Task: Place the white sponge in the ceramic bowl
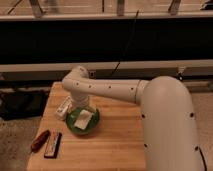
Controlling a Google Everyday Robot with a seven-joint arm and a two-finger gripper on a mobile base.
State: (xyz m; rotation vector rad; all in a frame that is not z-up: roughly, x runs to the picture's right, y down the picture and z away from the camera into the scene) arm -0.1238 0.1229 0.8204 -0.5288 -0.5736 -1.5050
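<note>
The green ceramic bowl (75,125) stands on the left half of the wooden table (120,140). The white sponge (83,118) lies inside it, tilted against the bowl's inner side. My white arm reaches in from the right and bends down over the bowl. The gripper (80,106) hangs just above the bowl's far rim, close over the sponge, and is mostly hidden by the wrist.
A longer whitish block (63,107) lies just left of the bowl. A red-handled tool (40,141) and a dark flat rectangular object (52,145) lie at the table's front left corner. Dark railings run behind the table.
</note>
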